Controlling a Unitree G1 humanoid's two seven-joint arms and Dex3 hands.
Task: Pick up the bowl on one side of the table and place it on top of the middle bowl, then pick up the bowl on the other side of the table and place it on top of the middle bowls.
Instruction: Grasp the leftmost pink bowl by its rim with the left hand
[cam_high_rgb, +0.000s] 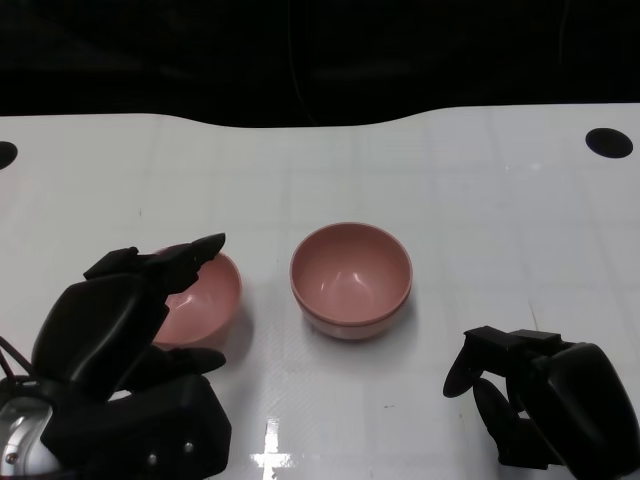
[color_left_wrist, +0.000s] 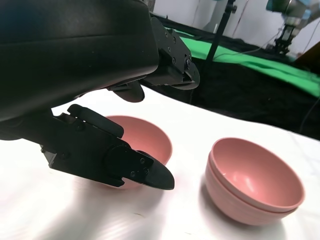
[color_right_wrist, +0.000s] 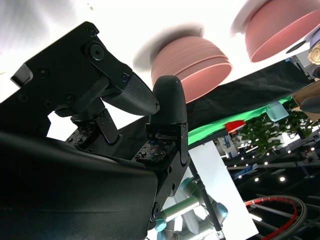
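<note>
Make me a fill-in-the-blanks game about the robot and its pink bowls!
1. The middle stack is made of ___ bowls.
2. The left hand has its fingers above the side bowl, which still sits on the ___.
3. The right hand holds ___.
4. All the bowls are the colour ___.

Missing words: two; table; nothing; pink

Head looks down – wrists close (sharing bowls).
</note>
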